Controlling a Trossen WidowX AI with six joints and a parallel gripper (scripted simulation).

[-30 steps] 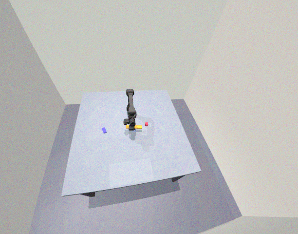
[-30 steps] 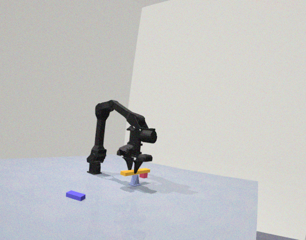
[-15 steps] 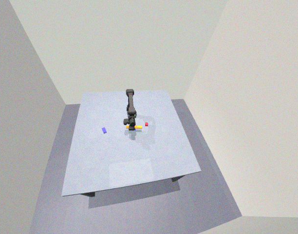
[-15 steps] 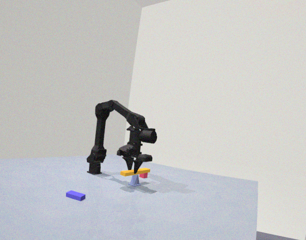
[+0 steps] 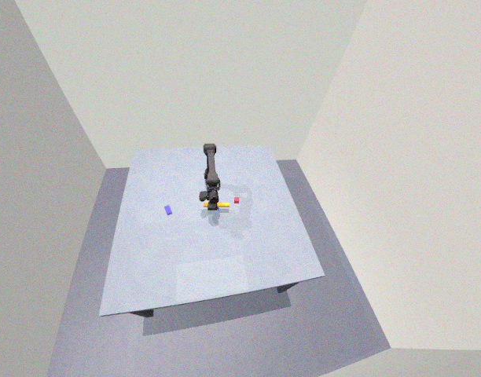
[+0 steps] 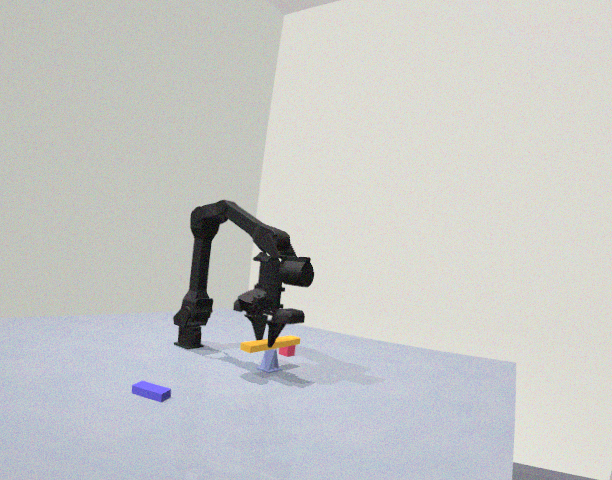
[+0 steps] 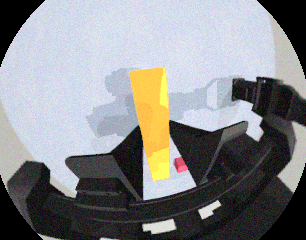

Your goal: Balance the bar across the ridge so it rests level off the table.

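A yellow-orange bar (image 5: 223, 204) (image 6: 287, 342) (image 7: 152, 110) lies about level above the table, near its middle between the fingertips. My gripper (image 6: 265, 343) (image 7: 153, 126) is shut on the bar, one finger on each long side. The pale blue ridge (image 6: 269, 360) stands on the table right under the middle of the bar. The bar's underside is at or very near the ridge's top; whether they touch cannot be told. Both bar ends are off the table. In the wrist view the ridge is hidden by the bar.
A red cube (image 5: 236, 199) (image 6: 287, 350) (image 7: 180, 164) is on the table just beyond one end of the bar. A blue-violet block (image 5: 167, 210) (image 6: 150, 391) lies on the table farther off, on the other side. The arm's base (image 6: 189, 336) stands behind the ridge.
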